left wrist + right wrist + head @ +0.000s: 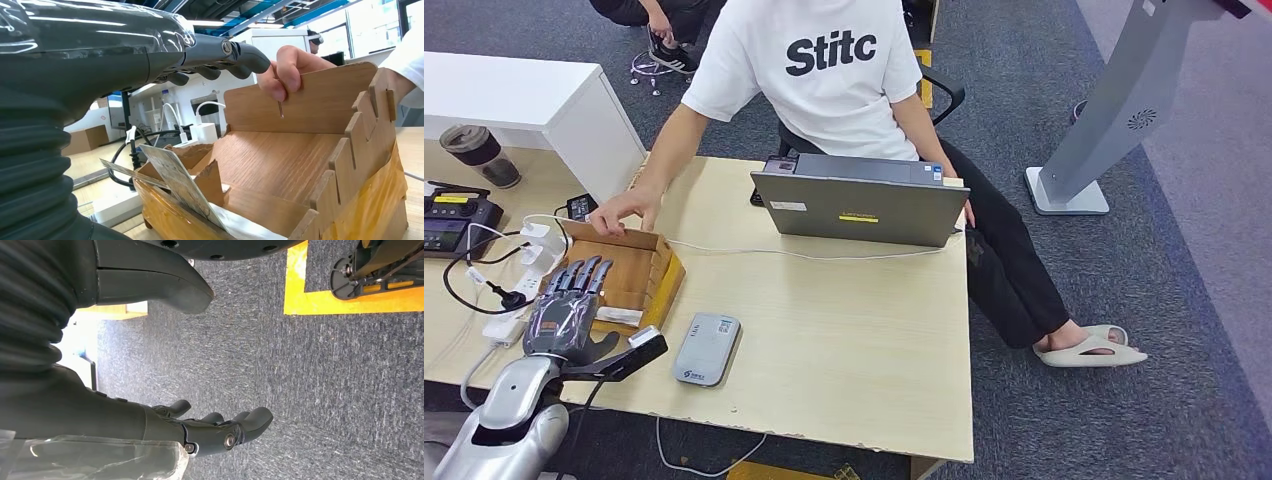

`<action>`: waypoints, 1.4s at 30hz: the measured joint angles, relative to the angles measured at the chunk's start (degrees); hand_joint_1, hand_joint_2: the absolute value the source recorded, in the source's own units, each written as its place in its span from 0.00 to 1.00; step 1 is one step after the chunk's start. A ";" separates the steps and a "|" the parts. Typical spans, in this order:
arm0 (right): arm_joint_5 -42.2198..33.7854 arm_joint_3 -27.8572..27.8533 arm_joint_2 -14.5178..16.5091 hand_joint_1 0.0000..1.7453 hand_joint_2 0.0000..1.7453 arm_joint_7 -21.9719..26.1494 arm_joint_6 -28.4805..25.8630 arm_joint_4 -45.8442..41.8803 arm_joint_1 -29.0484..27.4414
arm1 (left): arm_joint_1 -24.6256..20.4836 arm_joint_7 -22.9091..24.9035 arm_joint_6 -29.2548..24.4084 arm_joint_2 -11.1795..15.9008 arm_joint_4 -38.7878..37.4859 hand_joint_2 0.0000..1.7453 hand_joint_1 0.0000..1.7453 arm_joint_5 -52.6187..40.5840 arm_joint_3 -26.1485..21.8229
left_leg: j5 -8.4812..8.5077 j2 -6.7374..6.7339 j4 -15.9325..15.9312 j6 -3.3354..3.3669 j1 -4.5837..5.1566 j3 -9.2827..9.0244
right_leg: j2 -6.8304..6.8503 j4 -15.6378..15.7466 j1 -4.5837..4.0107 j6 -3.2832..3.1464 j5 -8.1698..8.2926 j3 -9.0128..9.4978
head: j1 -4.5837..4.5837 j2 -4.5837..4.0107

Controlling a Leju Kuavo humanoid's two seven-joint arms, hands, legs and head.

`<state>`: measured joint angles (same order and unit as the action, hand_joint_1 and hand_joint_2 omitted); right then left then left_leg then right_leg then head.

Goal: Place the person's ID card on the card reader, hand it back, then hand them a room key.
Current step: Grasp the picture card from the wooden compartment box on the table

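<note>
My left hand point(564, 315) hovers with its fingers point(235, 52) stretched out over the near end of a wooden slotted box point(646, 272), and holds nothing. A pale card point(175, 182) leans in the box's near compartment, and shows as a white card point(620, 316) from the head. The person's hand point(619, 212) rests on the box's far wall, their fingers point(282, 70) curled over its edge. A grey card reader point(707, 348) lies flat on the table just right of my left hand. My right hand point(220, 432) hangs over grey carpet, fingers apart and empty.
A grey laptop point(859, 205) stands open at the table's far side before the seated person, with a white cable point(824, 256) running in front of it. A power strip and black cables point(519, 270), a black device point(454, 220) and a cup point(479, 155) sit at the left.
</note>
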<state>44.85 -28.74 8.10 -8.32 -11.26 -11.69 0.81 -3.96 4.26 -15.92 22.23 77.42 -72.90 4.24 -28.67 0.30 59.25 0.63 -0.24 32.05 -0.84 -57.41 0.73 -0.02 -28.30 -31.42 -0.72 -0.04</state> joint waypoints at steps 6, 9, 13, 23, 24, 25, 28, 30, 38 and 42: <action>0.55 -0.16 0.01 0.00 1.00 0.45 -0.02 0.00 0.04 | -0.59 -1.25 0.80 -0.03 -0.02 1.00 0.00 3.23 0.08 | 0.00 0.00 0.00 0.00 0.00 0.00 | 0.00 0.00 0.00 0.00 0.00 -0.01 | -0.01 0.00; 0.65 -0.34 0.01 0.00 1.00 0.56 -0.02 0.00 0.07 | -1.19 -2.06 1.07 -0.14 -0.02 1.00 0.33 4.99 0.41 | 0.00 0.00 0.00 0.00 0.00 0.00 | 0.00 0.00 0.00 0.00 0.00 0.00 | -0.01 0.00; 0.71 -0.49 0.01 0.00 1.00 0.56 -0.02 0.00 0.09 | -1.49 -2.58 1.63 -0.15 -0.02 1.00 1.00 6.06 0.91 | 0.00 0.00 0.00 0.00 0.00 0.00 | -0.01 0.00 0.00 0.00 0.00 0.00 | -0.01 0.00; 0.77 -1.11 0.01 0.00 1.00 0.53 0.05 0.00 0.12 | -2.10 -3.10 4.84 0.60 -0.02 1.00 1.00 8.58 1.03 | 0.00 0.00 0.00 0.00 0.00 0.00 | 0.00 0.00 0.00 0.00 0.00 0.00 | -0.01 0.00; 0.78 -1.22 0.02 0.00 1.00 0.49 0.05 0.00 0.12 | -2.11 -3.10 4.93 0.68 -0.02 1.00 1.00 8.63 1.03 | 0.00 0.00 0.00 0.00 0.00 0.00 | 0.00 0.00 0.00 0.00 0.00 0.00 | -0.01 0.00; 0.81 -1.32 0.02 0.00 1.00 0.45 0.05 0.00 0.13 | -2.11 -3.10 5.05 0.74 -0.02 1.00 1.00 8.70 1.04 | 0.00 0.00 0.00 0.00 0.00 0.00 | 0.00 0.00 0.00 0.00 0.00 0.00 | -0.01 0.00; 1.25 -1.51 0.07 0.00 1.00 0.39 0.05 0.00 0.13 | -2.22 -3.10 5.56 0.83 -0.02 1.00 1.00 9.03 1.21 | 0.00 0.00 0.00 0.00 0.00 0.00 | -0.01 0.00 0.00 0.00 0.00 0.00 | -0.01 0.00; 1.47 -1.66 0.11 0.00 1.00 0.39 0.07 0.00 0.15 | -2.33 -3.10 5.87 0.88 -0.02 1.00 1.00 9.26 1.39 | 0.00 -0.01 0.00 0.00 0.00 0.00 | -0.01 0.00 0.00 0.00 0.00 0.00 | -0.01 0.00; 1.67 -1.88 0.14 0.00 1.00 0.39 0.15 0.00 0.16 | -2.64 -3.09 6.72 1.46 -0.02 1.00 1.00 9.60 1.54 | 0.00 -0.01 0.00 0.00 0.00 0.00 | -0.05 0.00 0.00 0.00 0.00 -0.01 | -0.01 0.00; 1.71 -1.93 0.14 0.00 1.00 0.39 0.14 -0.02 0.18 | -2.73 -2.86 6.86 1.73 -0.02 1.00 1.00 9.41 1.74 | 0.00 -0.02 0.00 -0.01 0.00 0.00 | -0.06 0.00 0.00 0.00 0.00 -0.01 | -0.01 0.00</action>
<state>46.56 -30.67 8.24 -7.93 -11.13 -11.72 0.99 -6.69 1.40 -9.05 23.96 77.40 -63.49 5.98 -28.68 0.28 59.25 0.62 -0.25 32.05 -0.90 -57.42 0.73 -0.02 -28.30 -31.43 -0.73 -0.04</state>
